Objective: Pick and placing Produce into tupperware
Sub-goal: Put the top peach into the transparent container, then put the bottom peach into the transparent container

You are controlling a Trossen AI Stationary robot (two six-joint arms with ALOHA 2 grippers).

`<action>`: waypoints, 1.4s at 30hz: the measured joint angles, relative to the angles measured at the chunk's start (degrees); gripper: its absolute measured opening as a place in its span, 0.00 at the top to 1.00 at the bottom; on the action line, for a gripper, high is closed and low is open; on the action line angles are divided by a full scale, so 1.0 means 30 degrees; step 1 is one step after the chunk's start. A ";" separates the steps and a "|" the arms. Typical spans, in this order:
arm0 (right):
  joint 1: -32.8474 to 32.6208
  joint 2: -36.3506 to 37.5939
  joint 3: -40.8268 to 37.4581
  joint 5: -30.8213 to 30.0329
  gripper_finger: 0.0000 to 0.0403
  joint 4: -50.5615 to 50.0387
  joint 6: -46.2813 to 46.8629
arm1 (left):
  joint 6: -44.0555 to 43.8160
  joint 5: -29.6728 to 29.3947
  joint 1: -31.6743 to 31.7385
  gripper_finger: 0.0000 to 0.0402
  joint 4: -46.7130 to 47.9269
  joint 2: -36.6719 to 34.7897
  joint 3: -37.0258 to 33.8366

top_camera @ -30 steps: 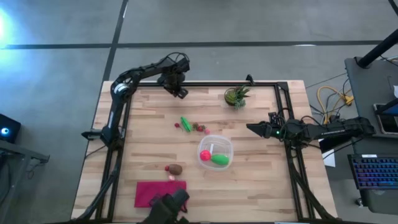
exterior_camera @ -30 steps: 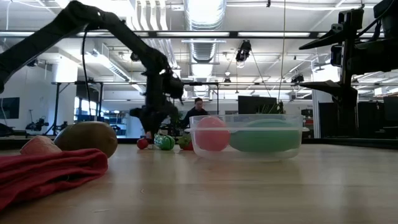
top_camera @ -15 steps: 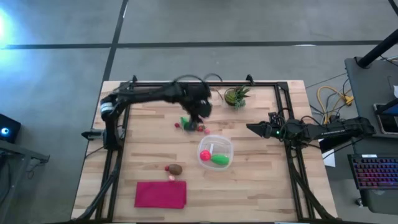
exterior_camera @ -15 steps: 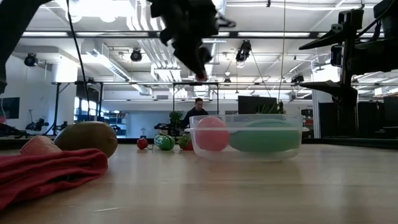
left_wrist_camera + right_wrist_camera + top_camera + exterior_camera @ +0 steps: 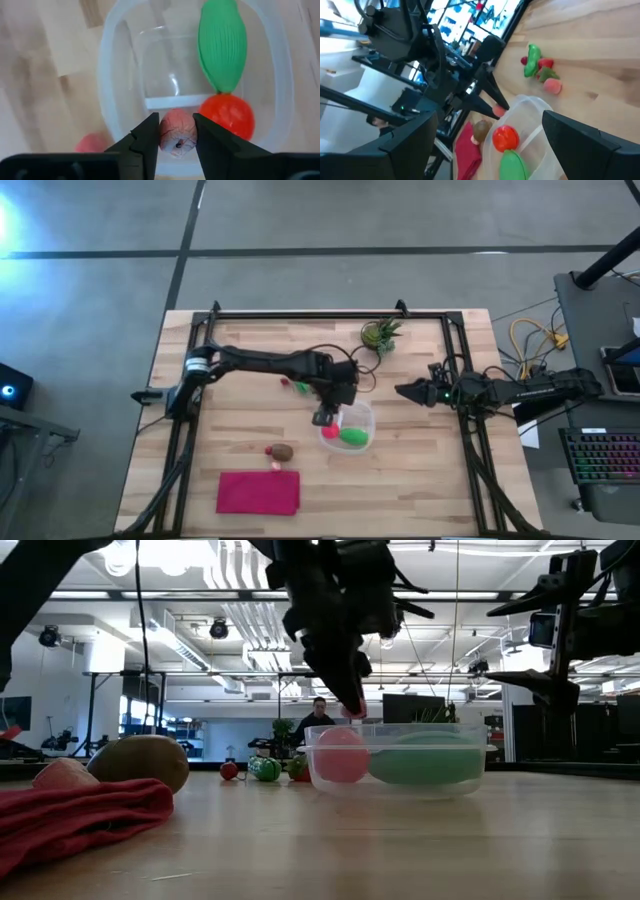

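My left gripper (image 5: 325, 416) hangs over the near-left rim of the clear tupperware (image 5: 358, 416), shut on a small pink produce piece (image 5: 177, 138). In the tupperware lie a green oblong piece (image 5: 222, 45) and a red round one (image 5: 227, 115). More produce rests on the table: a green piece (image 5: 534, 60) with small red and pink ones beyond the tupperware, and a brown round one (image 5: 283, 451) with small red and pink pieces near it. My right gripper (image 5: 403, 390) waits open at the table's right side. My left gripper pinches the small pink piece (image 5: 352, 712) between its two fingers (image 5: 150, 135), which come from above and point down. The piece is lifted clear, just above the tupperware's rim (image 5: 330, 730), and shows only at the fingers' free ends.
A flat magenta cloth (image 5: 258, 492) lies at the near edge, and a potted green plant (image 5: 380, 333) stands at the far edge. A dark frame (image 5: 300, 314) runs round the table. A person (image 5: 320, 718) shows in the room behind.
My left gripper has swung from the table's far edge over the loose produce toward the near right, and has then come down to the tupperware's rim. Half a second ago it was high up with the pink piece between its fingers.
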State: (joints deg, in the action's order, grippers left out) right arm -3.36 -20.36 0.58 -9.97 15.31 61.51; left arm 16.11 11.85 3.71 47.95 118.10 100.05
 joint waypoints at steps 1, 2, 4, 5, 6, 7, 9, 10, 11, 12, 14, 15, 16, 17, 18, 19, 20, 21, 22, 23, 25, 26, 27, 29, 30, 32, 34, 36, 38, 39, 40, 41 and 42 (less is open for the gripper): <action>0.0000 0.0000 0.0000 0.0125 0.13 -0.0037 0.0002 | -0.0396 0.0052 -0.0061 0.73 0.0055 0.0061 0.0000; 0.0000 0.0003 0.0000 0.0269 0.13 -0.0044 0.0005 | -0.0776 0.0066 -0.0111 0.71 0.0020 0.0097 0.0000; 0.0000 -0.0010 0.0000 0.0393 0.13 -0.0044 0.0002 | -0.1388 0.0066 -0.0227 0.67 -0.0202 0.0120 0.0000; 0.0000 -0.0030 0.0000 0.0392 0.13 -0.0046 0.0002 | -0.1659 -0.0013 -0.0258 0.64 -0.0210 0.0121 0.0000; 0.0000 -0.0058 0.0000 0.0399 0.13 -0.0108 0.0002 | -0.1761 -0.0108 -0.0292 0.62 -0.0207 0.0127 0.0000; 0.0000 -0.0084 0.0000 0.0399 0.13 -0.0135 0.0002 | -0.1788 -0.0179 -0.0326 0.59 -0.0237 0.0127 -0.0007; 0.0000 -0.0124 0.0000 0.0399 0.13 -0.0131 0.0002 | -0.2087 -0.0527 -0.0331 0.55 -0.0290 0.0106 -0.0007; 0.0000 -0.0124 0.0000 0.0404 0.13 -0.0131 0.0002 | -0.2258 -0.0595 -0.0331 0.53 -0.0268 0.0089 -0.0007; 0.0000 -0.0124 0.0000 0.0406 0.13 -0.0124 0.0002 | -0.2305 -0.0620 -0.0331 0.51 -0.0167 0.0057 -0.0007; 0.0000 -0.0124 0.0000 0.0406 0.13 -0.0124 0.0002 | -0.2558 -0.0640 -0.0331 0.49 0.0110 -0.0025 -0.0007; 0.0000 -0.0124 0.0000 0.0408 0.13 -0.0124 0.0002 | -0.4003 -0.0790 -0.0306 0.47 0.1549 -0.0249 0.0049; 0.0000 -0.0124 0.0000 0.0444 0.13 -0.0123 0.0009 | -0.5028 -0.0799 -0.0271 0.47 0.2506 -0.0406 0.0103; 0.0000 -0.0124 0.0000 0.0471 0.13 -0.0116 0.0009 | -0.6186 -0.0943 -0.0265 0.47 0.3671 -0.0674 0.0109; 0.0000 -0.0124 0.0000 0.0478 0.13 -0.0130 0.0052 | -0.7522 -0.1179 -0.0265 0.47 0.5042 -0.0876 0.0096; 0.0000 -0.0124 0.0000 0.0479 0.13 -0.0131 0.0067 | -0.9070 -0.1279 -0.0292 0.47 0.6345 -0.1130 0.0046; 0.0000 -0.0124 0.0000 0.0500 0.13 -0.0157 0.0060 | -1.0708 -0.1419 -0.0436 0.47 0.7473 -0.1463 -0.0039; 0.0000 -0.0124 0.0000 0.0515 0.13 -0.0182 0.0050 | -1.2460 -0.1722 -0.0670 0.47 0.8357 -0.1766 -0.0120; 0.0000 -0.0126 0.0000 0.0515 0.13 -0.0192 0.0043 | -1.4109 -0.1829 -0.0979 0.47 0.8927 -0.2201 -0.0234; 0.0000 -0.0138 0.0000 0.0523 0.13 -0.0272 0.0031 | -1.5491 -0.1849 -0.1356 0.47 0.9244 -0.2615 -0.0396; 0.0000 -0.0138 0.0000 0.0515 0.13 -0.0433 0.0031 | -1.6657 -0.1842 -0.1763 0.47 0.9337 -0.3104 -0.0620; 0.0000 -0.0146 0.0000 0.0515 0.13 -0.0771 0.0009 | -1.8715 -0.2241 -0.2622 0.47 0.9292 -0.4173 -0.1222; 0.0000 -0.0138 0.0000 0.0515 0.13 -0.0904 0.0012 | -1.9804 -0.2648 -0.3047 0.47 0.9266 -0.4624 -0.1498; 0.0000 -0.0138 0.0000 0.0515 0.13 -0.1028 0.0063 | -2.0837 -0.3142 -0.3470 0.47 0.9181 -0.5136 -0.1835; 0.0000 -0.0146 -0.0007 0.0508 0.13 -0.1068 0.0253 | -2.2998 -0.4011 -0.4230 0.47 0.9168 -0.6133 -0.2689; 0.0000 -0.0138 -0.0007 0.0506 0.13 -0.1061 0.0303 | -2.4054 -0.4271 -0.4571 0.47 0.9189 -0.6643 -0.3159; 0.0000 -0.0138 -0.0007 0.0464 0.13 -0.1053 0.0362 | -2.6056 -0.4616 -0.5151 0.47 0.9092 -0.7657 -0.4259; 0.0000 -0.0139 -0.0007 0.0379 0.13 -0.1050 0.0608 | -2.8038 -0.4801 -0.5696 0.47 0.8831 -0.8500 -0.5476; 0.0000 -0.0138 -0.0007 0.0323 0.13 -0.1049 0.1189 | -2.9894 -0.4758 -0.6374 0.47 0.7591 -0.9326 -0.6843; 0.0000 -0.0138 -0.0007 0.0319 0.13 -0.1045 0.1369 | -3.1505 -0.4734 -0.7227 0.47 0.5808 -0.9847 -0.8015; 0.0000 -0.0141 -0.0007 0.0322 0.13 -0.1049 0.1290 | -3.2271 -0.4840 -0.7757 0.47 0.4700 -1.0036 -0.8558; 0.0000 -0.0138 -0.0007 0.0319 0.13 -0.1047 0.1219 | -3.2999 -0.5033 -0.8291 0.47 0.3785 -1.0095 -0.9028; 0.0000 -0.0138 -0.0007 0.0319 0.13 -0.1042 0.1282 | -3.3754 -0.5051 -0.8741 0.47 0.3074 -1.0082 -0.9449; 0.0000 -0.0139 -0.0007 0.0325 0.13 -0.1041 0.1508 | -3.4516 -0.4862 -0.9177 0.47 0.2459 -0.9962 -0.9769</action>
State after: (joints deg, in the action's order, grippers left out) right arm -3.36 -20.78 0.56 -9.00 12.19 66.04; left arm -87.43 -2.73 -23.82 55.33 88.21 70.74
